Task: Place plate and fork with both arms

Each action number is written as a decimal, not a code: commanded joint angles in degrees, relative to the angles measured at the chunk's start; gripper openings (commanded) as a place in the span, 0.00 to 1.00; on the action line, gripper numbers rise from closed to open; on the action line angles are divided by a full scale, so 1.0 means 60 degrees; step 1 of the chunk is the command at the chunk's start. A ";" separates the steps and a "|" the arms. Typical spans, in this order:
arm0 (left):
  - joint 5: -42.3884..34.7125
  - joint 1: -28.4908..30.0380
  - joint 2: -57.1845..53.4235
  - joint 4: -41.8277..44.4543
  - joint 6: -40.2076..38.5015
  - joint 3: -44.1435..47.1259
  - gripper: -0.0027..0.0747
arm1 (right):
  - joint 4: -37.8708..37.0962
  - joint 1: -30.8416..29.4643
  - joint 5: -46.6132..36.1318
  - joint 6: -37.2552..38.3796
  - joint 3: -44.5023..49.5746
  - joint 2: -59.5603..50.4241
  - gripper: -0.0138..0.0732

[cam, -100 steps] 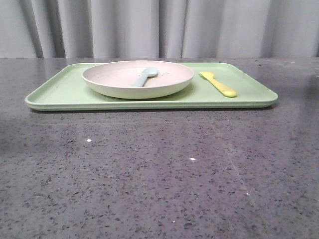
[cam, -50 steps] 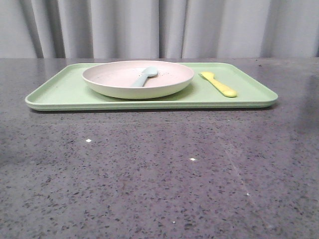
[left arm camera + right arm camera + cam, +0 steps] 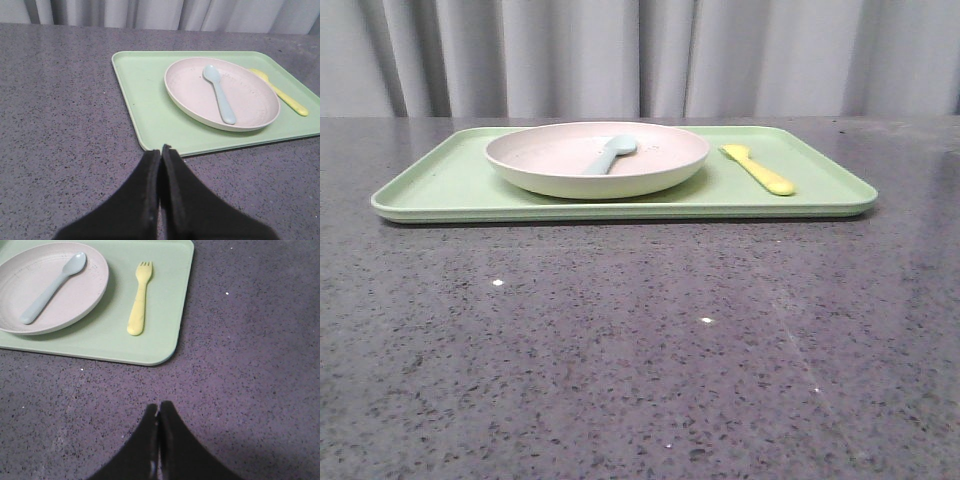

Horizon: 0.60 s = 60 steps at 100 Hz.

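Worktop (image 3: 640,340): dark grey speckled stone-look surface, slightly glossy, with a few bright white flecks scattered over the near half. Backdrop: pale grey curtain (image 3: 640,55) hanging in vertical folds along the far edge of the worktop, spanning the full width of the front view. A flat rectangular light-green tray (image 3: 450,185) lies on the far half of the worktop, long side running left to right. The plate (image 3: 560,175), round and cream-pink with a raised rim, sits on the tray, left of the tray's centre. A pale blue-grey spoon (image 3: 610,155) lies inside the plate, bowl toward the far side. The fork (image 3: 758,170), yellow, lies flat on the tray just right of the plate, not touching it, tines toward the far side, handle toward the near right. Left end effector (image 3: 161,152): fingers pressed together, nothing between them, above bare worktop just off the tray's near left corner. Right end effector (image 3: 158,412): fingers likewise closed together and empty, above bare worktop near of the tray's right corner. Neither arm appears in the front view.
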 commanded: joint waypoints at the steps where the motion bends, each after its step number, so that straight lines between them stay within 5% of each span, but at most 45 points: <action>1: -0.0806 -0.0077 -0.0189 -0.0026 -0.0038 -0.0144 0.01 | -0.0247 -0.0014 -0.0956 -0.0092 0.0250 -0.0666 0.08; 60: -0.0747 -0.0077 -0.0452 -0.0026 -0.0038 -0.0131 0.01 | -0.0239 -0.0014 -0.1286 -0.0092 0.1621 -0.2677 0.08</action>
